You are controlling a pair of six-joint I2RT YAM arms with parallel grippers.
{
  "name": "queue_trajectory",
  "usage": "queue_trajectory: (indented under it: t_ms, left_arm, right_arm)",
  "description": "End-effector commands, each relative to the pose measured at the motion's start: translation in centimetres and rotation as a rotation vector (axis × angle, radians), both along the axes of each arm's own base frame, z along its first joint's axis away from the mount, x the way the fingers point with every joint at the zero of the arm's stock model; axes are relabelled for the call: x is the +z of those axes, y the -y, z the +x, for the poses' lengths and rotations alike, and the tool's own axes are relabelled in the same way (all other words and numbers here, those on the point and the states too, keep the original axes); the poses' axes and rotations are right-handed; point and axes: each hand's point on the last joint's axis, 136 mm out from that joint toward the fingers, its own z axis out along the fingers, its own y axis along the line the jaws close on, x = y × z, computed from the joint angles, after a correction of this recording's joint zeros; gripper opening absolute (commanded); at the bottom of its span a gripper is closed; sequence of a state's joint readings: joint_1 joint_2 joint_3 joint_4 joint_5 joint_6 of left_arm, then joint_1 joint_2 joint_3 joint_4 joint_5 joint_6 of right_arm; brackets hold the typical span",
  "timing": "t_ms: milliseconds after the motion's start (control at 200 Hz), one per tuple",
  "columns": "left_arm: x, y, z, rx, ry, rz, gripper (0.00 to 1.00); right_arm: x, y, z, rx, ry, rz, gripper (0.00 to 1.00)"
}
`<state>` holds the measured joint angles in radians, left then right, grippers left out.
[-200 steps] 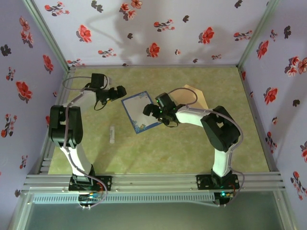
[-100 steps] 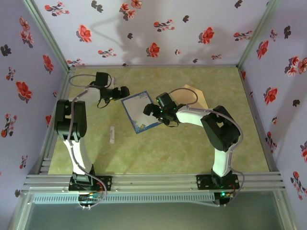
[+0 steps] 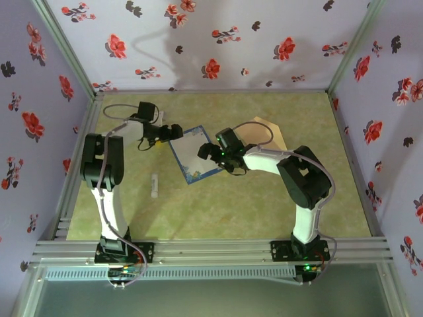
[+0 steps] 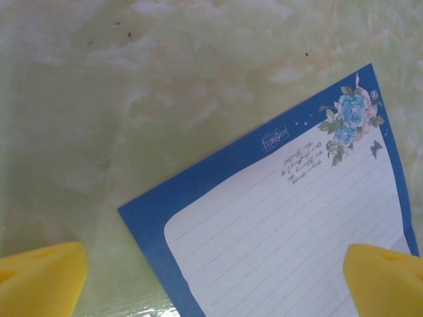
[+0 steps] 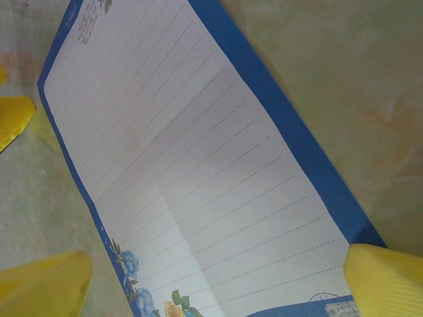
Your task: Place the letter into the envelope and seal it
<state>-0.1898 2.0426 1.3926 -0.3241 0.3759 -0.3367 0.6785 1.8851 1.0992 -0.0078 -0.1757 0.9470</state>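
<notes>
**Two open claws over a blue-bordered letter, envelope lying beside it**

The left claw (image 3: 173, 132) is spread wide over the far left corner of the letter (image 3: 188, 158). In the left wrist view, this claw (image 4: 211, 284) shows as two yellow fingertips (image 4: 39, 281) at the bottom corners, well apart. One is over bare tabletop (image 4: 132, 99) and the other is over the lined white part of the letter (image 4: 284, 224). Whether either fingertip touches the surface below cannot be told.

The right claw (image 3: 208, 150) is also spread wide and sits over the right side of the letter. In the right wrist view, this claw (image 5: 211, 284) straddles the sheet. One yellow fingertip (image 5: 46, 284) is just off its edge above the tabletop, and the other is at the blue border. Nothing is gripped by either claw.

The letter (image 5: 198, 165) lies flat and open on the tabletop (image 3: 231, 205), turned at an angle, in the middle of the workspace between the two arms. It is white and lined, with a blue border and blue roses printed in its corners.

The envelope (image 3: 263, 132), tan, lies just beyond the right arm's wrist, near the letter's right side and partly under that arm and its cable. A small white stick (image 3: 154, 185) lies apart from both, to the near left of the letter.
</notes>
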Motion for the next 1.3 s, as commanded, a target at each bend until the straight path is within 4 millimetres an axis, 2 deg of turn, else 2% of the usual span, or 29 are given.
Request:
queue_trajectory:
  t_ms: [0, 400, 695, 885, 1045, 1295]
  left_arm:
    - [-0.2, 1.2, 0.2, -0.045, -0.005, -0.031, 1.0]
    - [-1.5, 3.5, -0.3, -0.076, -0.043, -0.116, 1.0]
    - [-0.7, 6.2, -1.4, -0.127, -0.053, -0.205, 1.0]
    - [-0.3, 6.9, -1.7, -0.134, -0.049, -0.213, 1.0]
    - [1.4, 7.1, -1.5, -0.13, -0.017, -0.238, 1.0]
    - [6.0, 7.5, -2.1, -0.138, 0.075, -0.305, 1.0]
  right_arm:
    - [-2.2, 1.3, -1.3, -0.004, -0.07, -0.047, 1.0]
    - [-2.3, 1.5, -1.4, -0.001, -0.068, -0.051, 1.0]
    - [-2.5, 1.6, -1.5, 0.0, -0.067, -0.058, 1.0]
    - [-2.6, 1.6, -1.6, -0.001, -0.071, -0.055, 0.99]
    - [-2.6, 1.8, -1.6, -0.002, -0.066, -0.065, 1.0]
    - [-2.7, 2.1, -1.7, -0.008, -0.063, -0.072, 1.0]
